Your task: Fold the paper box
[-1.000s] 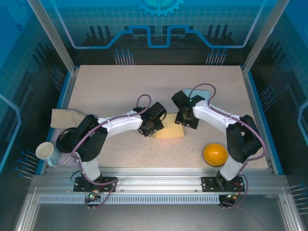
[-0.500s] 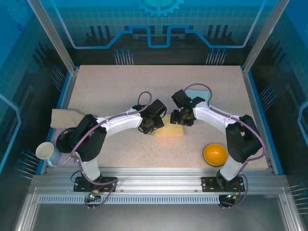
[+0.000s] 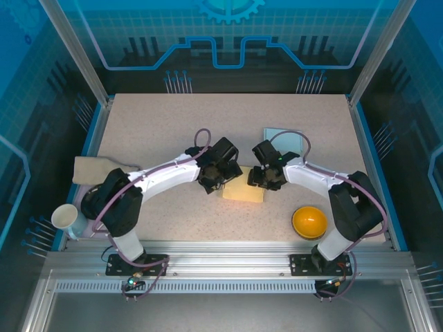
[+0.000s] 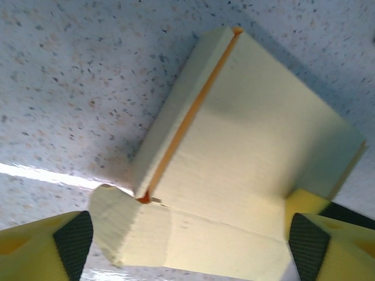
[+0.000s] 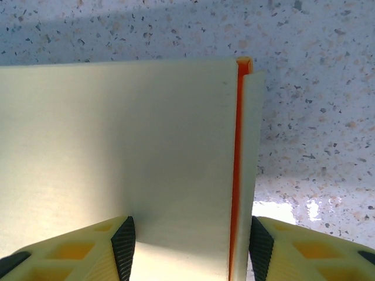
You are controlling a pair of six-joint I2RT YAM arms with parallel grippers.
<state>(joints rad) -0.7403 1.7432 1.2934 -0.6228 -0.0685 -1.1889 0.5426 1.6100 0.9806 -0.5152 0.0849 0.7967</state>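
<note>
paper box (image 3: pixel 243 192): partly folded, on table (image 3: pixel 152 131) | orange bowl (image 3: pixel 309 222): well apart

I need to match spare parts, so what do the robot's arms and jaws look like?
Both the left arm and right arm have white shells, black joints and black wrist heads, with a thin purplish cable looping along each. The fingers are yellow moulded plastic with recessed cells, and their inner faces carry black cross-hatched pads.
</note>
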